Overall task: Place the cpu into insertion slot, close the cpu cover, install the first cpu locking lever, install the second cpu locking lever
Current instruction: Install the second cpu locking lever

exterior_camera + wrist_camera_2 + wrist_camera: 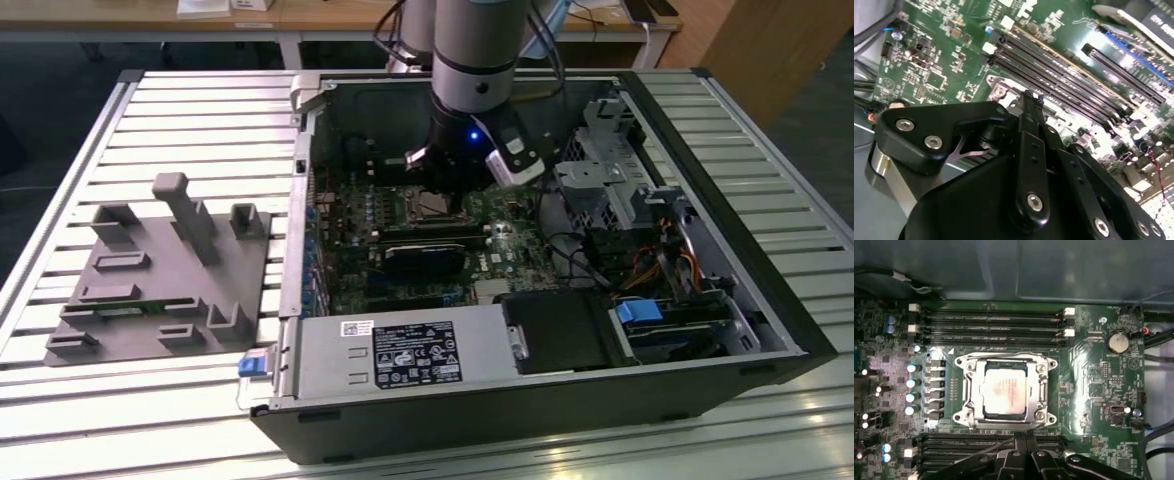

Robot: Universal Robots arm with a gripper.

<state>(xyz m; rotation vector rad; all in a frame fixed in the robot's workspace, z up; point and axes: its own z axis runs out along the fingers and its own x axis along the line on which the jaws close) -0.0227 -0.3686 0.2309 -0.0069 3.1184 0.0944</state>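
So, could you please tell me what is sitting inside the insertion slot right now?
The cpu lies inside the insertion slot, its silvery top showing through the cut-out of the cpu cover closed over it. The cover's frame hides the chip's edges, and the socket contacts beneath cannot be seen.

I'm looking at a lab or workshop bench: an opened computer case (534, 250) lies on a slatted aluminium table (160, 120), a grey fixture (160, 270) sits beside it, and wooden desks (334, 20) stand behind.
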